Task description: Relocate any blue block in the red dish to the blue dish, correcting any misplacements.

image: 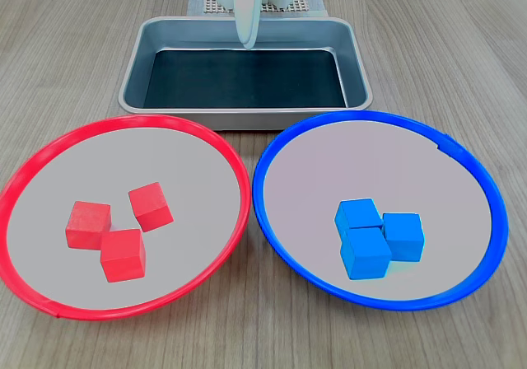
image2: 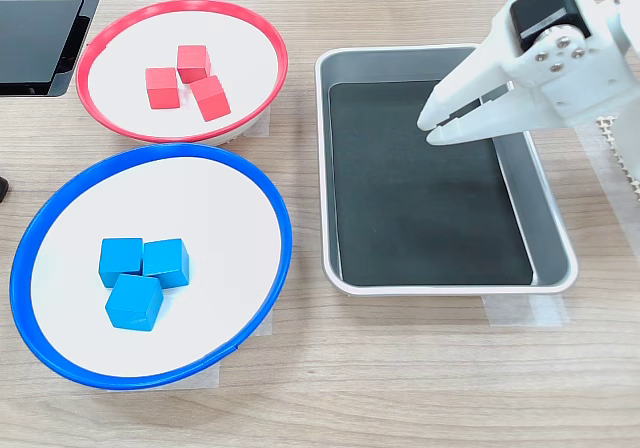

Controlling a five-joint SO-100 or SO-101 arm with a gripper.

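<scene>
Blocks sorted, gripper parked over the tray

Gripper [image2: 440, 126] hangs above the empty metal tray [image2: 552, 230] in the second exterior view, holding nothing, its jaws close together at the tips with only a thin gap showing. My read: it waits there, well apart from both dishes, because nothing needs moving.

Over to the red dish [image: 216, 142]: three red cubes [image: 123, 254] clustered on its pale grey inside, and no blue among them in either exterior view.

The blue dish [image: 272, 148] carries all three blue blocks [image: 364, 251], bright plain cubes packed tight and touching, sitting toward the near side in the first exterior view. Every colour matches its rim, so the sorting looks done. Both dishes rest on the wooden surface [image2: 420, 388].
</scene>
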